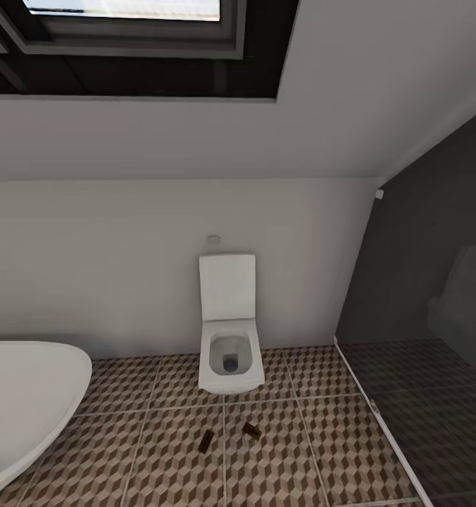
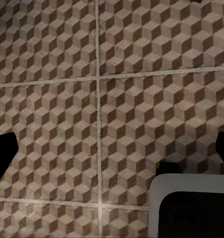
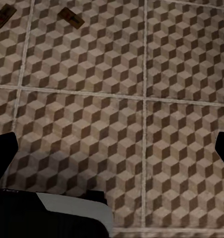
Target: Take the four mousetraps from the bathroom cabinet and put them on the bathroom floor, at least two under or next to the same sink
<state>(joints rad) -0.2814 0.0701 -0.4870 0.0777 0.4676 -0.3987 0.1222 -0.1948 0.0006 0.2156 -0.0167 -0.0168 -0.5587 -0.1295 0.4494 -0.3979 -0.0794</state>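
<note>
Two mousetraps lie flat on the patterned bathroom floor in front of the toilet, one left of the other. Both traps also appear in the right wrist view, far beyond the fingers. My right gripper hangs open over bare tiles, its dark fingertips wide apart. My left gripper is open too, with only floor between its fingertips. The cabinet and the sink are out of view.
A white wall-hung toilet with its lid up stands against the back wall. The white oval bathtub fills the lower left. A dark glass partition closes off the right. A grey part of my body shows below the left gripper.
</note>
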